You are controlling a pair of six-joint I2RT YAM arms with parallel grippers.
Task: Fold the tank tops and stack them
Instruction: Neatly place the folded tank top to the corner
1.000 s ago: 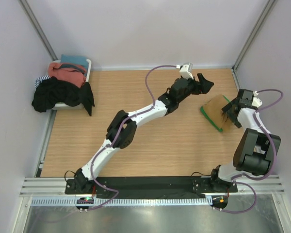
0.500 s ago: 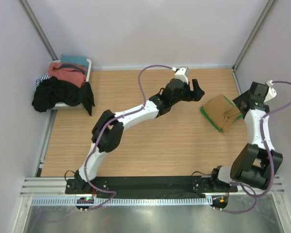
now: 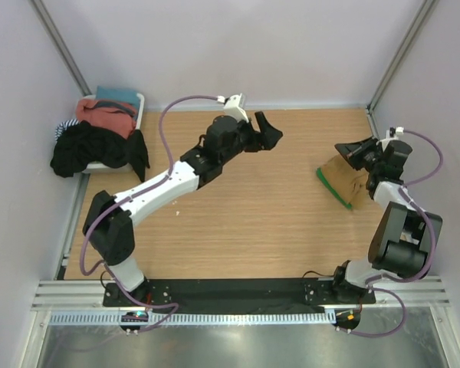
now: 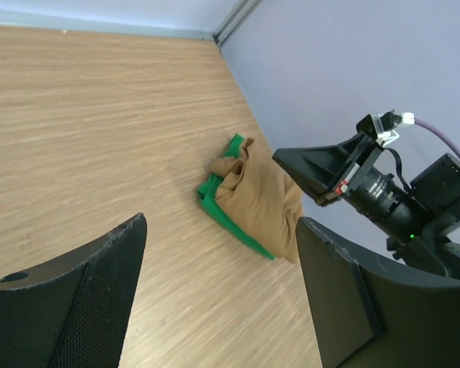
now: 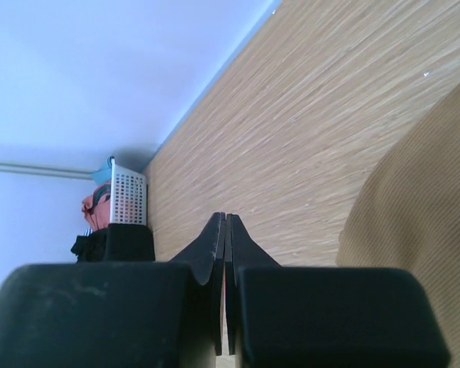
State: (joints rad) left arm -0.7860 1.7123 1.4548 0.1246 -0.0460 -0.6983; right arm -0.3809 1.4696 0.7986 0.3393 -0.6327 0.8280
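The right tool [image 3: 342, 147], pressed together, hangs by the tan top [image 3: 342, 173] at the desk's [image 3: 253, 230] three o'clock; a low sweep could drag it off the green top [image 3: 331, 188].

The bench [image 3: 238, 222] is a light wood-grain board, its grain running left to right. At about 3 o'clock, near the right edge, a bright green tank top [image 3: 326, 182] lies folded flat on the wood. A tan tank top [image 3: 341, 172] rests on it, leaving a green strip showing along the 9 o'clock and 6 o'clock sides. At about 10 o'clock, in the far left corner, sits a white basket [image 3: 141, 101] heaped with clothes. A black garment [image 3: 92, 146] spills from it, and one corner hangs onto the wood.
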